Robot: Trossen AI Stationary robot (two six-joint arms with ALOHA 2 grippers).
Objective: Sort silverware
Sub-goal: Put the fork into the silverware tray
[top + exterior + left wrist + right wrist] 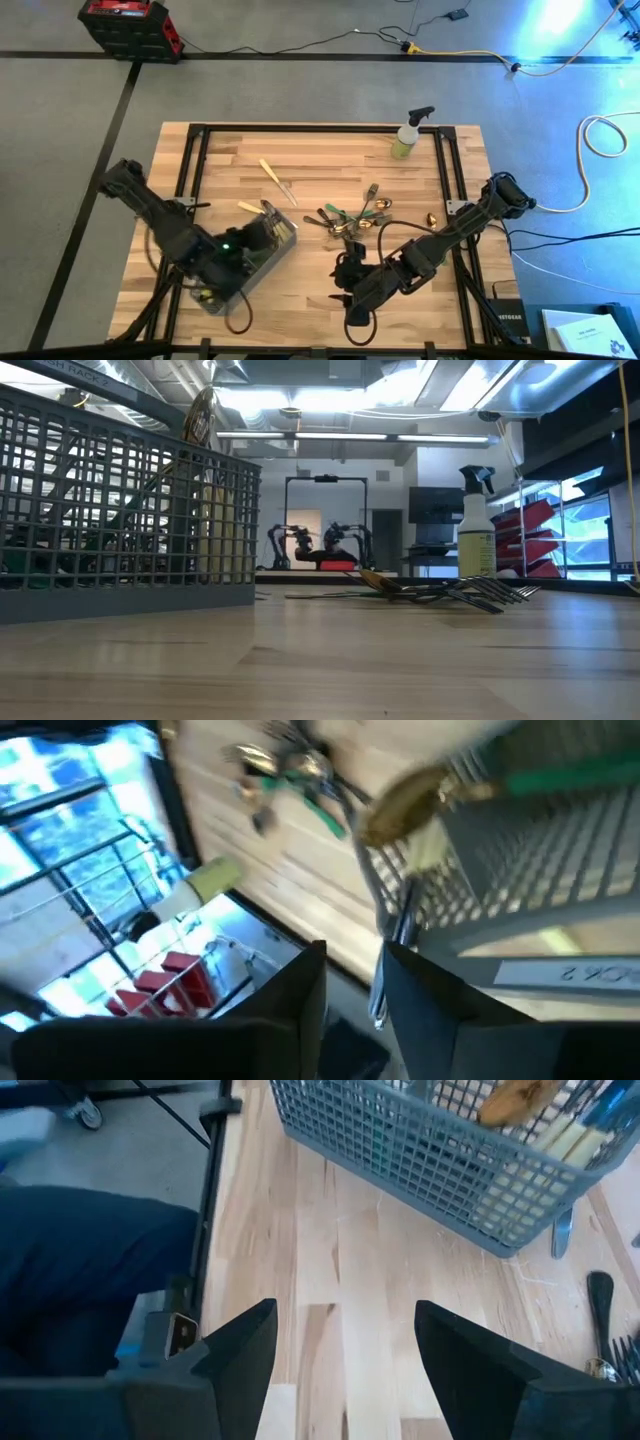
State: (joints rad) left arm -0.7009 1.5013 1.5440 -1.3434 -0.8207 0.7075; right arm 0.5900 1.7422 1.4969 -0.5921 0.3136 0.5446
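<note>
The grey wire-mesh caddy [262,252] lies at the table's left near part. It holds silverware, including a green-handled spoon with a gold head [408,802]. My left gripper [355,982] hovers at the caddy's far end, part open and empty. More silverware lies in a loose pile [350,215] at the table's middle. One cream-handled knife [277,181] lies apart, farther off. My right gripper [345,1348] is open above bare wood near the table's near edge, right of the caddy [440,1155]. A slim shiny utensil lies beyond my left gripper's two fingers [425,995]. The shiny shaft [380,1005] sticks out at the caddy's corner, and its pale far end [425,850] reaches the caddy's rim. The utensil is not lifted. Which kind of utensil it is I cannot tell.
A yellow-green spray bottle [410,136] stands at the far right of the table. A small gold piece [432,218] lies right of the pile. Black frame rails [190,170] run along the left and right sides. Bare wood lies between the caddy and my right gripper.
</note>
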